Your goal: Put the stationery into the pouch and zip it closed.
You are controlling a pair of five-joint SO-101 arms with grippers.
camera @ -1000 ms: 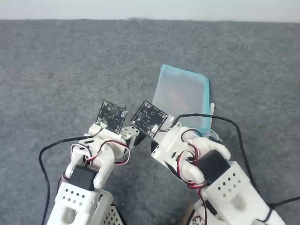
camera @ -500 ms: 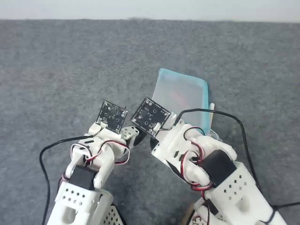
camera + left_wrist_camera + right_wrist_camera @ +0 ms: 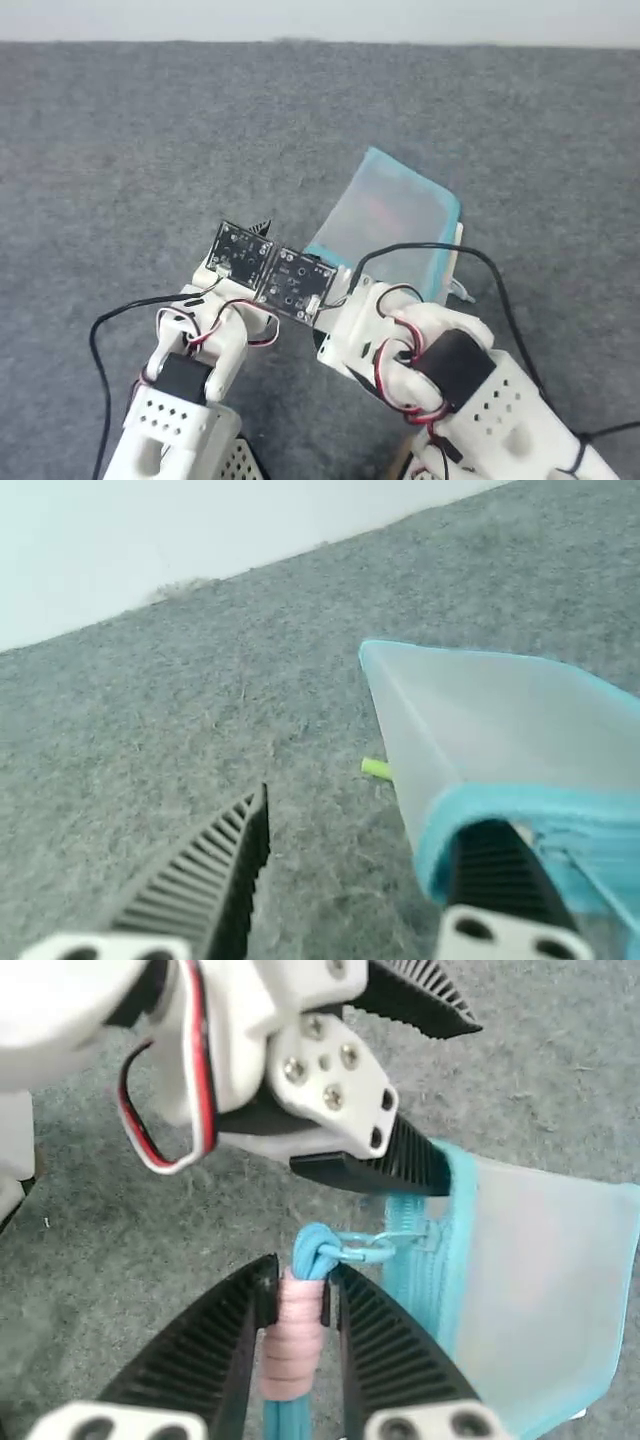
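So the right gripper [image 3: 300, 1278] pinched the zipper pull [image 3: 292, 1338], I'd guess to tug the pouch [image 3: 390, 215] shut, while the left gripper [image 3: 372, 825] sat spread open, one jaw bracing the pouch's edge, centre-right in the overhead view.

Its near edge held up off the carpet [image 3: 150, 130], right of the middle and ahead of both arms: the pouch [image 3: 385, 215]. At its near corner, the left gripper [image 3: 375, 815], one finger against the pouch's edge, the other well apart from it over bare carpet. Just to the right of that, the right gripper [image 3: 300, 1275], clamped around the zipper pull [image 3: 295, 1340] at the pouch's near edge. Along the pouch's right edge, a slim item [image 3: 458, 240]. On the carpet just beside the pouch, a small stub [image 3: 376, 769].
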